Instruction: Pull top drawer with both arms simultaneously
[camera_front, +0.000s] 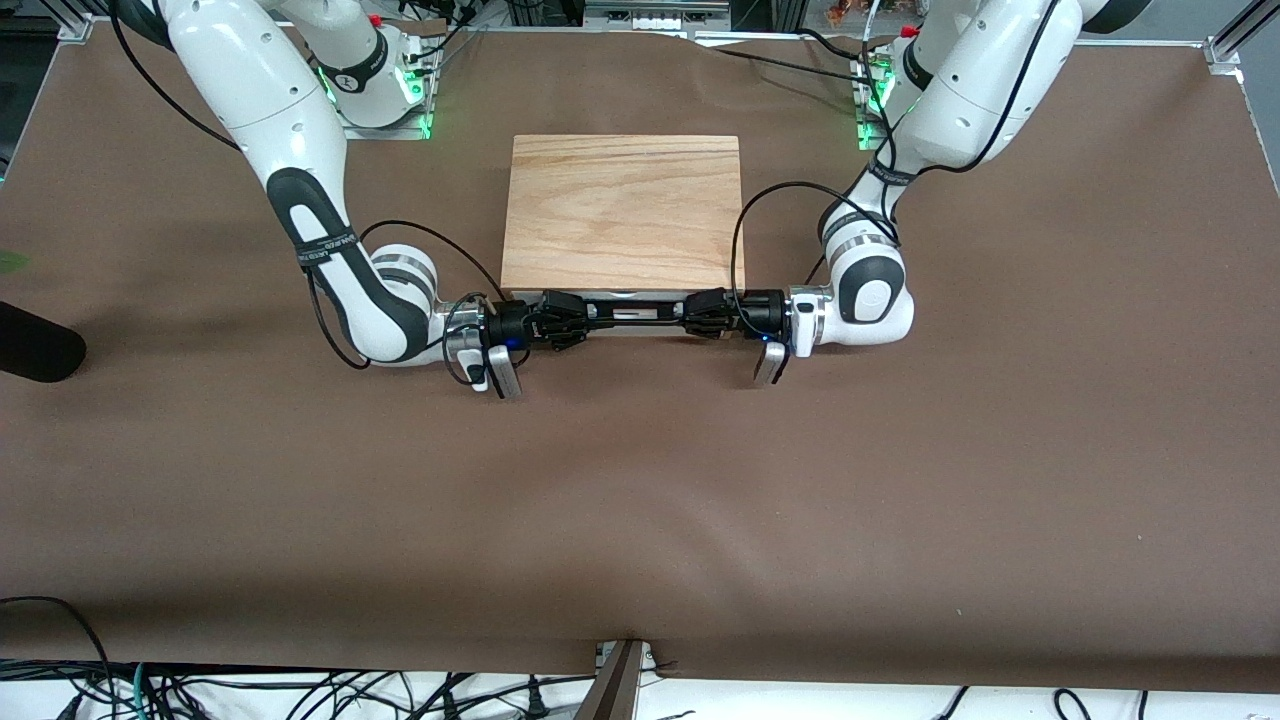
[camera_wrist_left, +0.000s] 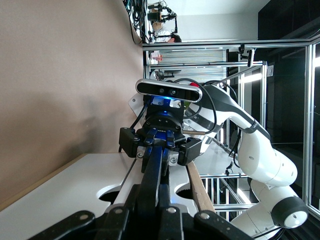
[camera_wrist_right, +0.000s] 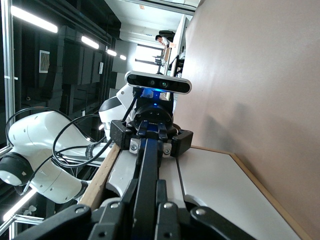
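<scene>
The top drawer shows as a white front panel (camera_wrist_left: 65, 185) (camera_wrist_right: 215, 180) under the cabinet's wood-grain top (camera_front: 625, 210). Its thin black bar handle (camera_front: 635, 308) (camera_wrist_left: 155, 160) (camera_wrist_right: 149, 160) runs along the cabinet side that faces the front camera. My right gripper (camera_front: 572, 320) (camera_wrist_right: 147, 182) is shut on the handle at the right arm's end. My left gripper (camera_front: 703, 315) (camera_wrist_left: 150, 187) is shut on it at the left arm's end. Each wrist view shows the other gripper farther along the bar. In the front view the drawer front sits close under the top slab.
Brown table covering (camera_front: 640, 500) stretches wide around the cabinet. Both arm bases stand along the table edge farthest from the front camera. A dark rounded object (camera_front: 35, 345) lies at the table edge at the right arm's end. Cables hang below the edge nearest the front camera.
</scene>
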